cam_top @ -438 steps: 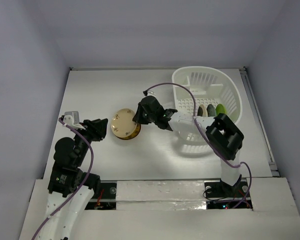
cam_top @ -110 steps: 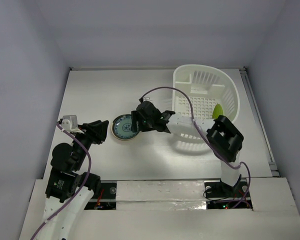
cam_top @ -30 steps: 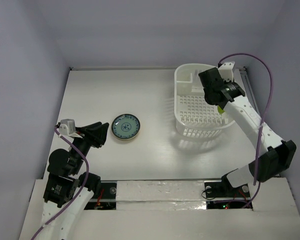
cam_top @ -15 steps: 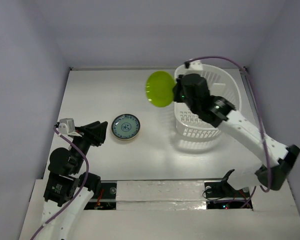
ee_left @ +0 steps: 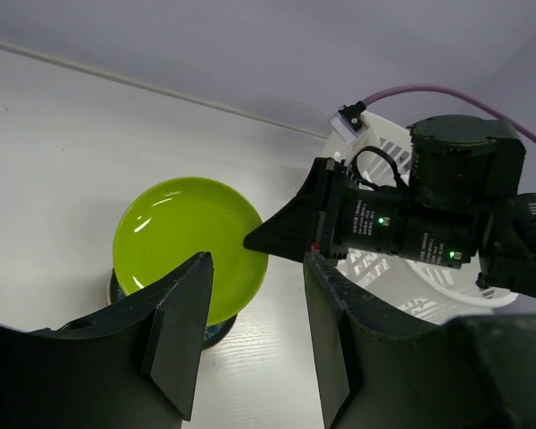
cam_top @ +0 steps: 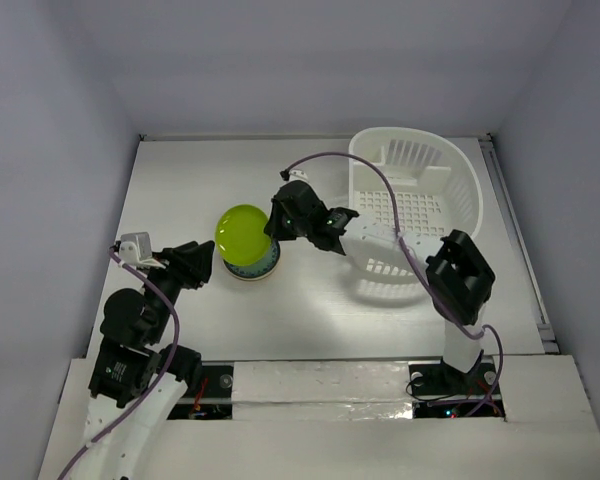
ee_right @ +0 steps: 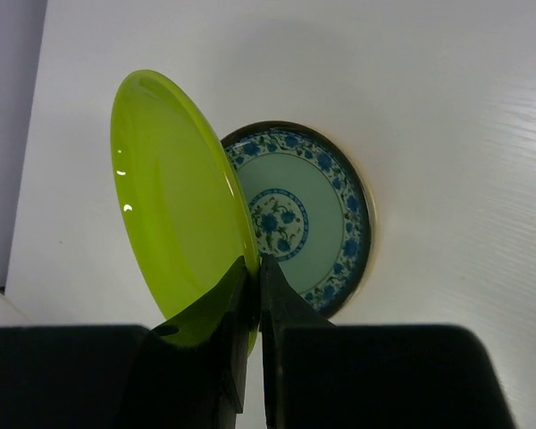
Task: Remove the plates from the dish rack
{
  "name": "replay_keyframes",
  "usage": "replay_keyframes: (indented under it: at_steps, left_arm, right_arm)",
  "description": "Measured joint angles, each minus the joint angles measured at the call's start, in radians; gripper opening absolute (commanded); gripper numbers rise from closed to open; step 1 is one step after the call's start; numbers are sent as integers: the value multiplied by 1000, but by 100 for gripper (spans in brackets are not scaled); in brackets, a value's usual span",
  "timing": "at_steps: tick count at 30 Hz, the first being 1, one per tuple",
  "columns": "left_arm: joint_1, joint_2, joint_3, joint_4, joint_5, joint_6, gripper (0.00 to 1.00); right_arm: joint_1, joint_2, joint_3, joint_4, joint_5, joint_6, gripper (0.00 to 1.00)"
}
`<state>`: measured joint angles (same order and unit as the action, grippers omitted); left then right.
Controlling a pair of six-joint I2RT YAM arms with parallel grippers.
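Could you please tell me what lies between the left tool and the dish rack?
In the top view, the plate stack sits there, the green plate tilted over it in the right tool.

A white table [cam_top: 200, 170] stands enclosed by plain pale lavender walls [cam_top: 310, 60].

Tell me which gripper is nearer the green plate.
Right. The right gripper pinches the green plate by its rim; the left gripper sits open, apart, on the plate's other side.
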<state>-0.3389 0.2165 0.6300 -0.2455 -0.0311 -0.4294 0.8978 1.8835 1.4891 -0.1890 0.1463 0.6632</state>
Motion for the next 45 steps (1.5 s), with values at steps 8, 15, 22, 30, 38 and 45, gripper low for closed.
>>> replay_keyframes:
  at_steps: [8, 15, 22, 30, 38, 45]
  left_arm:
    - [0, 11, 0, 0, 0, -2, 43]
    - [0, 18, 0, -3, 0, -2, 43]
    - [0, 18, 0, -6, 0, -3, 43]
    - [0, 18, 0, -6, -2, -3, 44]
    - [1, 18, 0, -6, -16, -2, 55]
    - [7, 11, 1, -6, -29, -2, 69]
  right_arm:
    - [-2, 51, -35, 106, -31, 83, 1]
    - [-2, 56, -104, 145, -31, 121, 5]
    - [-2, 56, -162, 171, -31, 148, 32]
    - [-3, 47, -189, 183, -32, 130, 69]
    - [3, -64, -225, 143, -18, 76, 91]
    - [24, -258, -227, 93, 32, -5, 9]
